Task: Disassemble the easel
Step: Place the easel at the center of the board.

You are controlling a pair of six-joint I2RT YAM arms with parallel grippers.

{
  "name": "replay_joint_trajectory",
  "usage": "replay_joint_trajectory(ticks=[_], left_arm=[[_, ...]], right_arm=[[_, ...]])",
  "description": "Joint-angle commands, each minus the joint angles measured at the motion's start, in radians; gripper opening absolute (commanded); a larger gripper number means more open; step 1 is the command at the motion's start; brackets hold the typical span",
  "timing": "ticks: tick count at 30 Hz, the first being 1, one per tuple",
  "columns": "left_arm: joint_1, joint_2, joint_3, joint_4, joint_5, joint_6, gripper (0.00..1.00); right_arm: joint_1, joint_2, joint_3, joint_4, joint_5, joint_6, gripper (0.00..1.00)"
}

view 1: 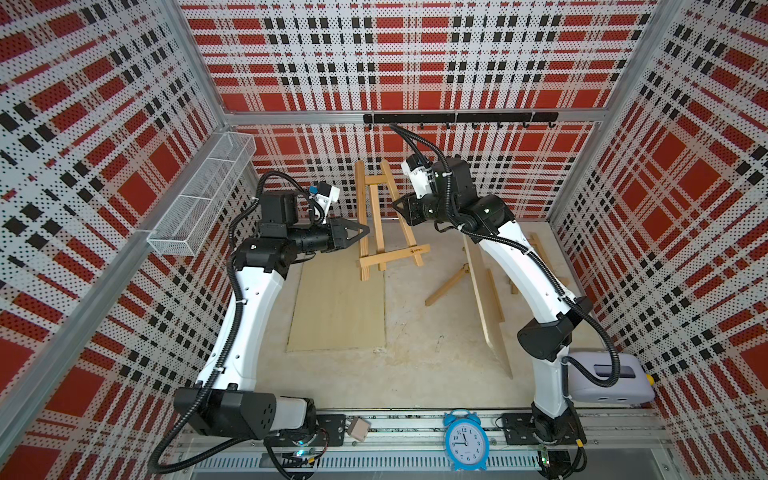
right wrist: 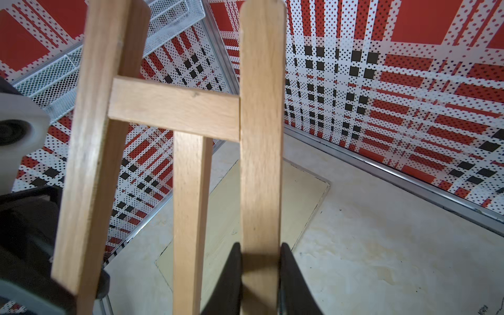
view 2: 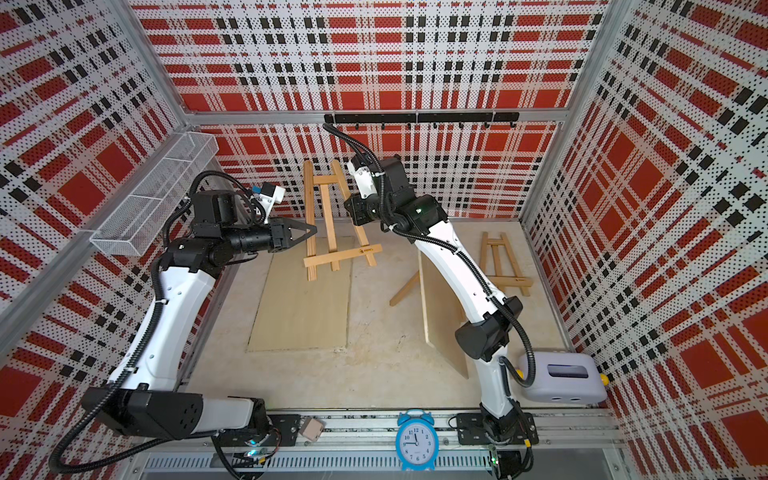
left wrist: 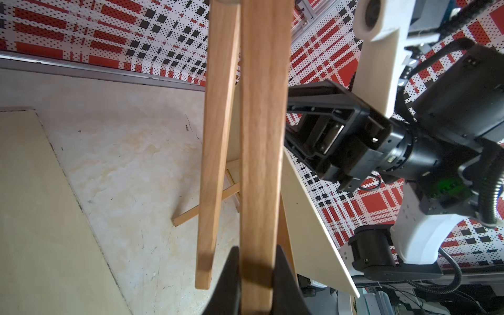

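Your easel (view 1: 377,220) is up near the back edge of the surface (view 1: 415,353). I cannot tell if its feet touch down. Your left hand (view 1: 362,232) is pinched tight on the left leg (view 1: 360,195), lower down. Your right hand (view 1: 397,204) is pinched tight on the right leg (view 1: 409,237), higher up.

I think the job now is to let go of the frame with your right hand. Hold the left side steady and let go of the other side slowly. Do not twist. Twisting could snap a thin joint. The wood looks smooth and pale, so it could slip. Squeeze on the flat sides, not the corners.

The legs are long, flat sticks with rounded tops. A wider bar (view 1: 395,257) crosses the bottom. In front lies a thin flat board (view 1: 338,307). Toward the right edge are the back leg of another easel and a second board (view 1: 486,299), leaning.
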Motion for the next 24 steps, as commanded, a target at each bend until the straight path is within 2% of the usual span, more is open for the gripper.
replay_joint_trajectory(ticks=[1,3,4,7,10,12,19,24], left_arm=[[-0.003,0.03,0.034,-0.043,-0.065,0.011,0.0],[0.001,0.049,0.055,-0.065,-0.099,0.023,0.0],[0.005,0.06,0.066,-0.065,-0.107,0.025,0.0],[0.011,0.103,0.114,-0.06,-0.107,0.026,0.0],[0.007,0.162,0.181,-0.06,-0.093,0.029,0.0],[0.002,0.199,0.22,-0.061,-0.086,0.033,0.0],[-0.007,0.353,0.326,-0.046,-0.035,0.03,0.0],[-0.038,0.498,0.417,-0.018,0.014,0.013,0.0]], right_arm=[[0.0,-0.005,0.057,0.109,-0.038,0.021,0.0],[-0.001,-0.005,0.058,0.11,-0.04,0.015,0.0],[-0.003,-0.009,0.058,0.111,-0.038,0.01,0.04],[-0.007,-0.022,0.055,0.116,-0.034,-0.008,0.25],[-0.016,-0.044,0.052,0.116,-0.013,-0.03,0.37],[-0.021,-0.065,0.047,0.114,0.005,-0.048,0.53],[-0.056,-0.185,-0.013,0.12,0.105,-0.102,0.54],[-0.077,-0.302,-0.132,0.152,0.201,-0.126,0.53]])
